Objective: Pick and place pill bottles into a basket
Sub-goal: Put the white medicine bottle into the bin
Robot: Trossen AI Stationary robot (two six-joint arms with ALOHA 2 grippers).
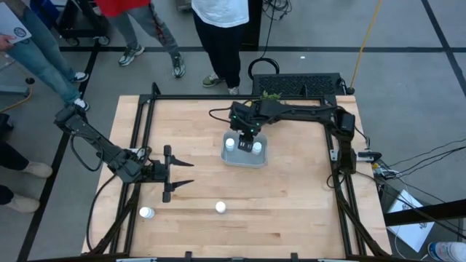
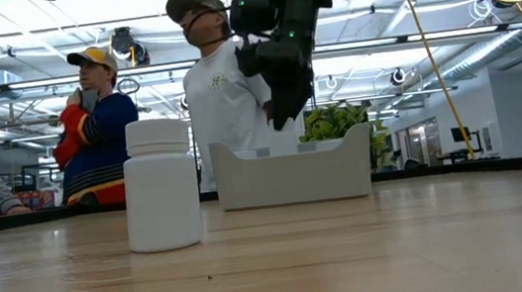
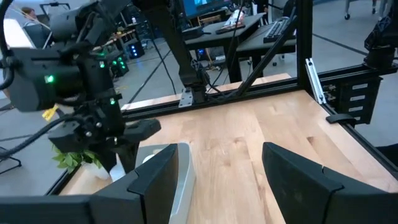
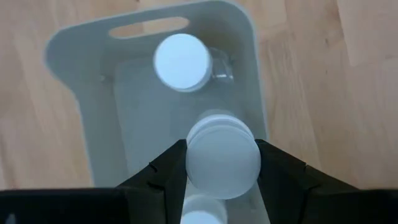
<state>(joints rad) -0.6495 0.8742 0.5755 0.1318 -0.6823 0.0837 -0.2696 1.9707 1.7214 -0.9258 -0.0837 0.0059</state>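
The right gripper (image 4: pixel 221 163) hangs over the basket (image 1: pixel 245 159), its fingers closed around a bottle (image 4: pixel 222 160) by the cap. Another bottle (image 4: pixel 182 62) stands inside the basket below it, toward the end with the handle slot. Two more bottles (image 1: pixel 220 207) (image 1: pixel 146 212) stand on the table (image 1: pixel 291 204) near its front edge. The left gripper (image 1: pixel 177 173) waits off to the left, fingers apart and empty. People stand behind the table.
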